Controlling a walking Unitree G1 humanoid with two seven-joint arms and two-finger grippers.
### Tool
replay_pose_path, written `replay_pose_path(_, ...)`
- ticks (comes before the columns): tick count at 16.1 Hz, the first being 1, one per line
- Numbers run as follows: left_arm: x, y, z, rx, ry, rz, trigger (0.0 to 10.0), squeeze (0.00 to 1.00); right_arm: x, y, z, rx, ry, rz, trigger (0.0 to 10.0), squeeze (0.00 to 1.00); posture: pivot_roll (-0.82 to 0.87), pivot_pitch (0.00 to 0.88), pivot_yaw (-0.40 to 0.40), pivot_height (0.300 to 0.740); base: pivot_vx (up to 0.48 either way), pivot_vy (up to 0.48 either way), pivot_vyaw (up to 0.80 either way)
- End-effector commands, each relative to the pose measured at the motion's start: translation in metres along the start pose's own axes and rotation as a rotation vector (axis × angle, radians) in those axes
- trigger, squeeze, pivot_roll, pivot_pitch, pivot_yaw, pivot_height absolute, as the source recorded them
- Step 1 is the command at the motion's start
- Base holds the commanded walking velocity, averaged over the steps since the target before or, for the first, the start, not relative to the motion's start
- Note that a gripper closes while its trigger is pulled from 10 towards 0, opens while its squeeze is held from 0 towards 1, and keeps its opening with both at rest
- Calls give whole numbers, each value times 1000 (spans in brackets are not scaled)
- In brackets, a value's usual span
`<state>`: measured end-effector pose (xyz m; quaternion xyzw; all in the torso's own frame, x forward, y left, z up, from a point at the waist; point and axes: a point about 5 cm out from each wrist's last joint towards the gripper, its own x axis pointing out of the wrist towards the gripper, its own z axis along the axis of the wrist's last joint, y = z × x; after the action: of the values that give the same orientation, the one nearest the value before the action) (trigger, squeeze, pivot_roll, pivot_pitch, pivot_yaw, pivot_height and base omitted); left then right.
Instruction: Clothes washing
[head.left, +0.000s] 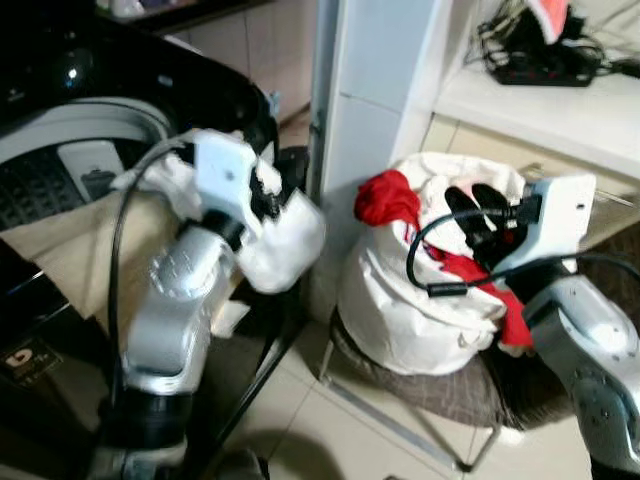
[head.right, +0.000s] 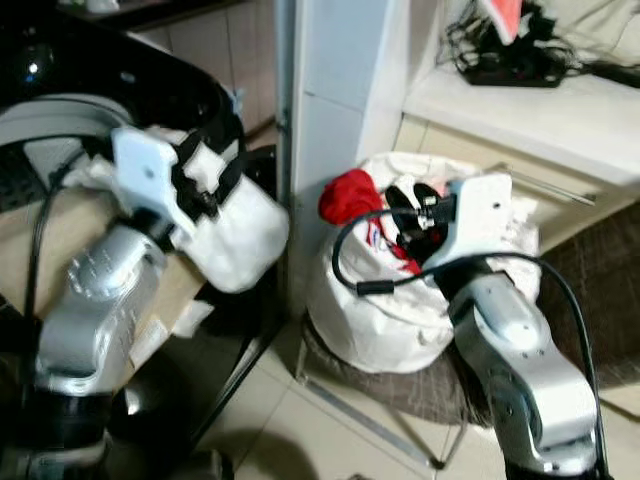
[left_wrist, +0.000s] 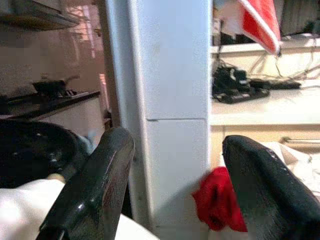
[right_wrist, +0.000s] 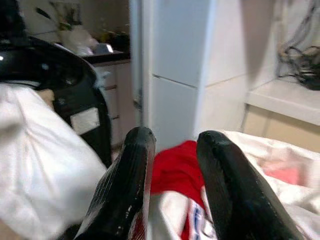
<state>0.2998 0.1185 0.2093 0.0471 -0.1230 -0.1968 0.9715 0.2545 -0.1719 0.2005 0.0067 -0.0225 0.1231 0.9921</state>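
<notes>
Home laundry corner; washing machine (head.left: 70, 130), tiled floor (head.left: 330, 430), laundry bag (head.left: 420, 310)

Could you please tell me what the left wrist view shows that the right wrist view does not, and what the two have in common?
Left wrist view alone: the left gripper, fingers apart, a dark pan on a stove, and a black power strip on the white shelf.

Right wrist view alone: the right gripper with fingers apart above the laundry pile, and a white label on the black washing machine.

Both: the white pillar, the red garment and white cloth.
</notes>
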Motion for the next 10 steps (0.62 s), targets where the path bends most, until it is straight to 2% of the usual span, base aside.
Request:
replay_pose_path(1, -1, -8, 8, 26, -18, -20, 10000, 0, -3, 0, 1, -20, -21, -14, 10000, 0, -66, 35, -14, 740, 356, 0, 500)
replay_pose_path(3, -2, -13, 9, 53, -11, -30, 10000, 0, -5, 2, -2, 0, -21, -24, 10000, 0, -70, 41, -13, 740, 356, 0, 800)
replay_pose_path(9, 1, -7, 14, 78, -18, -3, 10000, 0, -2, 2, -3, -22, -23, -15, 10000, 0, -68, 46, -18, 740, 358, 0, 800)
replay_pose_path(10, 0, -5, 15, 81, -14, 5, 10000, 0, -2, 1, -3, -16, -31, -21, 10000, 0, -67, 48, -22, 740, 356, 0, 0)
